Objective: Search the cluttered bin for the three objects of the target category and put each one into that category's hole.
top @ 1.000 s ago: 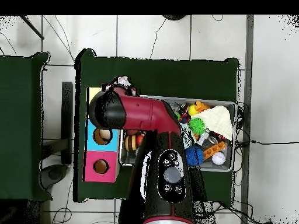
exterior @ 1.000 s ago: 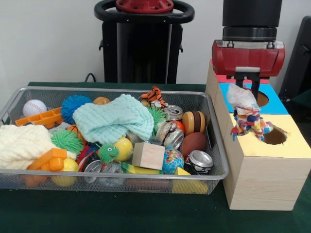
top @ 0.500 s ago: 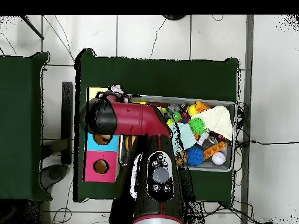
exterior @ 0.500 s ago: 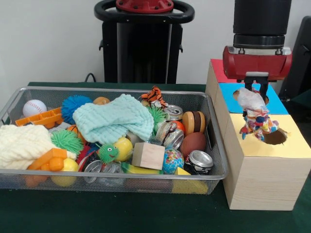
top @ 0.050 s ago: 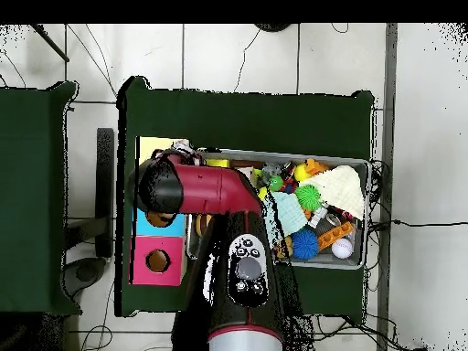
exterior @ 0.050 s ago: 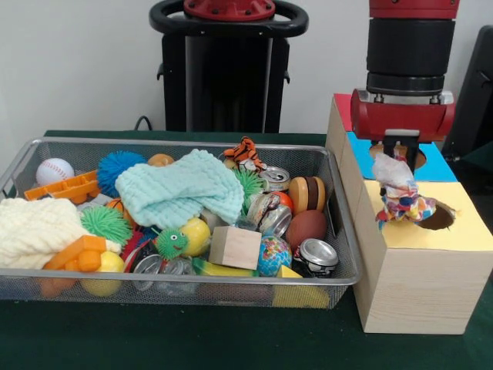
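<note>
My gripper (exterior @ 0.050 s ago: 400, 148) hangs over the wooden sorting box (exterior @ 0.050 s ago: 408, 270), shut on the top of a white rag with multicoloured patches (exterior @ 0.050 s ago: 399, 194). The rag dangles down onto the yellow section (exterior @ 0.050 s ago: 470, 231), its lower end just left of that section's round hole (exterior @ 0.050 s ago: 439, 217). From overhead, the arm's red head (top @ 0.050 s ago: 163, 185) covers the middle of the box, and a bit of the rag (top @ 0.050 s ago: 186, 148) shows beside the yellow section (top @ 0.050 s ago: 148, 145). In the wire bin (exterior @ 0.050 s ago: 345, 231) lie a mint knitted cloth (exterior @ 0.050 s ago: 179, 189) and a cream knitted cloth (exterior @ 0.050 s ago: 35, 230).
The bin also holds a baseball (exterior @ 0.050 s ago: 54, 170), spiky balls, cans, a wooden block (exterior @ 0.050 s ago: 235, 247), a toy football (exterior @ 0.050 s ago: 306, 227) and a tiger toy (exterior @ 0.050 s ago: 243, 152). The box has blue (exterior @ 0.050 s ago: 431, 162) and red sections behind the yellow one, each with a hole (top @ 0.050 s ago: 158, 261).
The gripper carried the rag from the bin side of the box toward the yellow hole and came lower. The rag's lower end now touches the yellow top.
</note>
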`<state>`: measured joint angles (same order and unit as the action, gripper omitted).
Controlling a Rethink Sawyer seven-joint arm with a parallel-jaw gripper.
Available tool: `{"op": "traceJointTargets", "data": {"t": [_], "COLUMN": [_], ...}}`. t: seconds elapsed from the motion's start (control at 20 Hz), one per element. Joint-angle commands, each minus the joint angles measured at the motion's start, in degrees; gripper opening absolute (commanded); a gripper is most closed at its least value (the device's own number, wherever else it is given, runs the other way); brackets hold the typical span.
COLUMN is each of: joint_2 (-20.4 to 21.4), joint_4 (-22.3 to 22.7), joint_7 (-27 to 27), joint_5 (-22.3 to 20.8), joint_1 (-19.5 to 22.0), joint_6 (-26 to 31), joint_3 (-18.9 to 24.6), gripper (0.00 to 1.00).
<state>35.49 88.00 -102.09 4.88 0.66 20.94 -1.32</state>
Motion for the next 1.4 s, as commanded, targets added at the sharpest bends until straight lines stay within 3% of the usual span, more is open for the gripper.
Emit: {"op": "traceJointTargets", "data": {"t": [0.05,0.45,1.0,1.4], "joint_2": [-5.0,-5.6,-2.7,-5.4], "joint_4": [6.2,6.7,8.8,7.7], "joint_7": [-13.8,-14.6,-14.2,-13.0], "joint_5": [2.4,4.9,8.8,9.6], "joint_1": [-0.1,-2.3,-4.2,-3.8], "joint_6": [-6.0,-6.4,-1.6,-3.6], "joint_3": [3.3,2.9,1.2,0.7], "gripper": [0.0,0.0,0.0,0.0]}}
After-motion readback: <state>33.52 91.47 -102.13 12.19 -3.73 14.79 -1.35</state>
